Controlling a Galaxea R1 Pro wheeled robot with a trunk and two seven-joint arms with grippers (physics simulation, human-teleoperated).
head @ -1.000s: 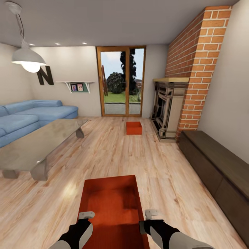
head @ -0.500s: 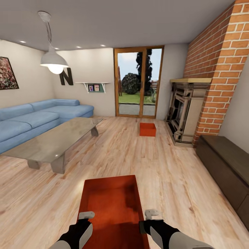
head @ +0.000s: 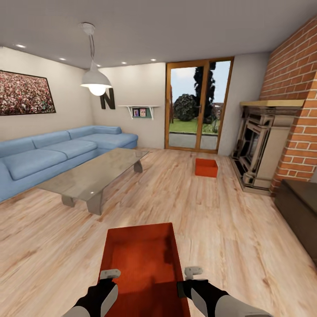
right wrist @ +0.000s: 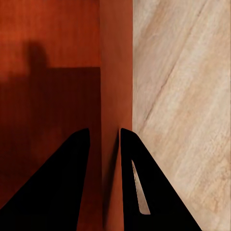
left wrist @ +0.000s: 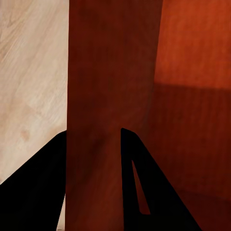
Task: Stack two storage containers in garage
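An orange-red lidless rectangular ribbed container (head: 143, 264) sits at 6 o'clock, carried over the light wood-plank floor (head: 220, 229). The left gripper (head: 110, 274) has its fingers pinching the container's left wall (left wrist: 113, 96); the right gripper (head: 193, 272) has its fingers pinching the right wall (right wrist: 115, 72). A second, alike orange-red container (head: 206, 167) rests on the planks at 1 o'clock, near the ornate fireplace (head: 259, 145).

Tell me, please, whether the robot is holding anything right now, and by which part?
Yes: one storage container, gripped by both long side walls. The left end effector straddles its left wall, the right end effector its right wall, one finger inside and one outside.
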